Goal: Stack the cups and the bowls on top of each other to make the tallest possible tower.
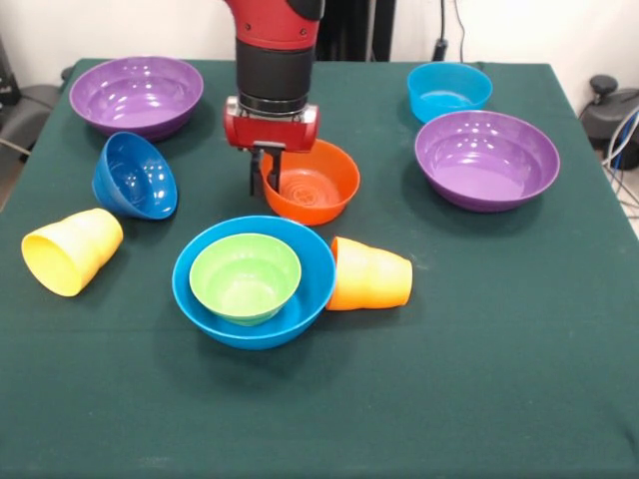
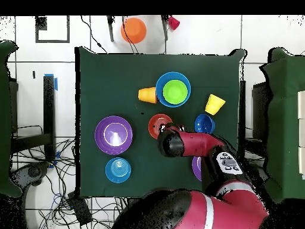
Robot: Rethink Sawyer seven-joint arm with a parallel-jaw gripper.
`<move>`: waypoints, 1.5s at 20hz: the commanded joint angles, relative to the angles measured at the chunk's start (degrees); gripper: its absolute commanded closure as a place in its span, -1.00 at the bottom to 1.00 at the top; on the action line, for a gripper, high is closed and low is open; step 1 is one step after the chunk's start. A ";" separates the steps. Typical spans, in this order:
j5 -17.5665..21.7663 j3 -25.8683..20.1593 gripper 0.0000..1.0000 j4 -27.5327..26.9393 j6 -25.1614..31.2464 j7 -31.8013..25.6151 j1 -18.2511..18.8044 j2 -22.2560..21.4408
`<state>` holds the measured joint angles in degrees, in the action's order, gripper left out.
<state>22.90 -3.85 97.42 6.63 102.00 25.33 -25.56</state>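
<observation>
Gripper (image 1: 266,183) at frame center sat narrow, pinching the orange bowl (image 1: 318,186) rim by its left edge; such an off-center hold risked tilting or slipping on lift.

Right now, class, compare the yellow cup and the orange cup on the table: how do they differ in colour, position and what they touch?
The yellow cup lies alone near one table edge, touching nothing; the orange cup lies against the large blue bowl that holds the green bowl. In the front view the yellow cup's mouth faces the viewer and shows its hollow inside, while the orange cup shows only its outer side. Both are tipped on their sides, unstacked.
</observation>
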 commanded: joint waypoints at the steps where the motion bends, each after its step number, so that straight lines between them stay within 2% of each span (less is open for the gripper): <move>1: -3.54 -9.29 1.00 -5.03 10.03 0.69 2.70 -1.33; 4: -3.82 -9.27 1.00 -6.82 10.96 0.75 1.99 -1.35; 7: -5.50 -13.38 1.00 -8.12 12.45 -0.38 4.39 -0.06; 9: -5.93 -13.96 1.00 -9.46 13.50 -0.64 4.41 0.50; 15: -6.41 -12.32 1.00 -13.05 16.41 0.16 2.46 0.51; 21: -7.49 -13.55 1.00 -12.88 18.65 0.45 2.93 -0.32; 30: -7.99 -11.50 1.00 -12.58 23.41 0.43 1.36 -3.09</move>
<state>16.11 -11.74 88.11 22.68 102.00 28.46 -27.91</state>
